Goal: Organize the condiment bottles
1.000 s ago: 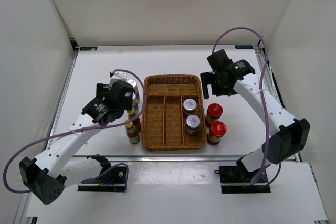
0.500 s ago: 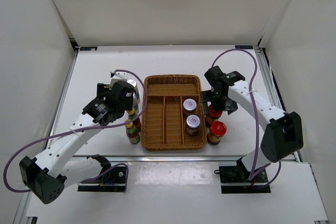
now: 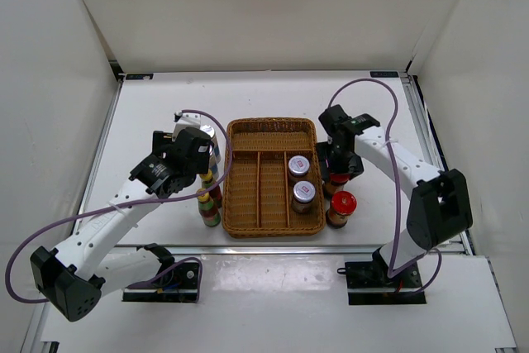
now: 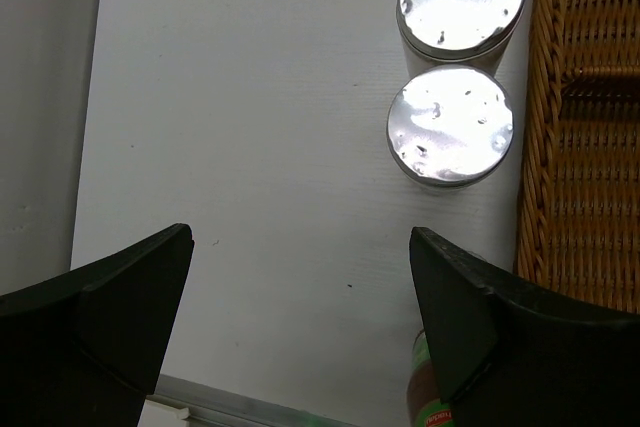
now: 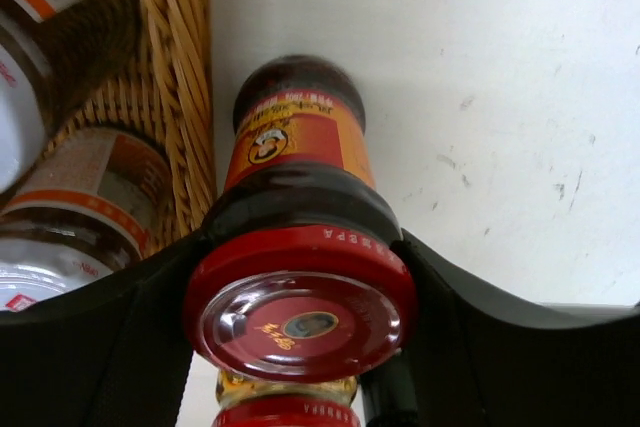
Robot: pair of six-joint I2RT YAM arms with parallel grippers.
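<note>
The right gripper [image 5: 300, 287] is clamping its fingers against both sides of the lid of a red-lidded jar [image 5: 297, 187] standing just outside the wicker tray [image 3: 269, 125], while the left gripper [image 4: 300, 307] is hanging wide open near two silver-capped bottles [image 4: 451, 125] on the tray's other side.

Bright, even light falls from overhead. The top view is sharp; the white tabletop [image 3: 165, 113] is nearly washed out, and the brown wicker tray [image 3: 271, 121] casts only faint, soft shadows. Left wrist view: two round silver caps [image 4: 450, 125] carry mottled glare; the black fingers [image 4: 100, 327] blur at the lower corners. Right wrist view: the red-lidded glass jar [image 5: 300, 247] bears a small highlight on its lid; frame edges soften.
</note>
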